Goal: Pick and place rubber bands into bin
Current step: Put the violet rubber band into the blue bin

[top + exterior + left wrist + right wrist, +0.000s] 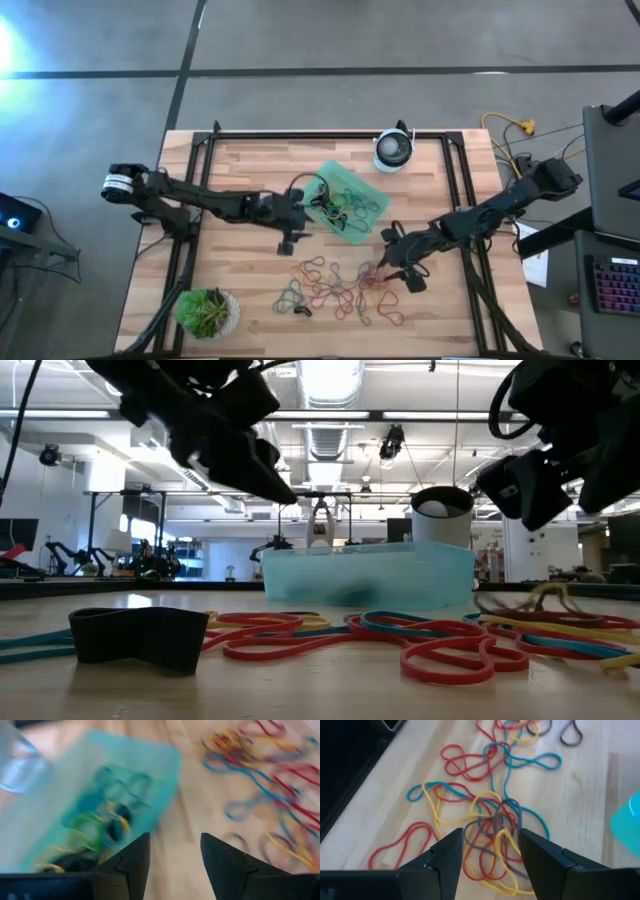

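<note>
From above, you have the left gripper (297, 222) at the near-left edge of the bin (372, 190), which already holds a tangle of bands. The right gripper (393, 262) hangs over the right end of the loose rubber bands (340, 288) spread across the table (250, 165). A potted plant (207, 312) and a round white-and-black device (393, 150) sit clear of the work.

At table level, the bin (370, 575) stands behind flat red, blue and yellow bands (400, 640), with a wide black band (140, 635) lying nearest the camera. Both arms hang dark above; you cannot read the fingers here.

From the left wrist, the fingers (135, 857) stand apart with nothing between them. The bin (155, 775) lies just ahead of the left finger, and the loose bands (260, 780) sprawl beyond the right one.

From the right wrist, the fingers (540, 857) are spread wide and empty, straddling a knot of yellow, red, blue and grey bands (492, 832).

Your risk lies in that knot. Close on it and you will likely lift several linked loops; trailing ones could snag on the bin's rim or drop short. The left gripper beside the bin could also nudge the light tray if it swings.
</note>
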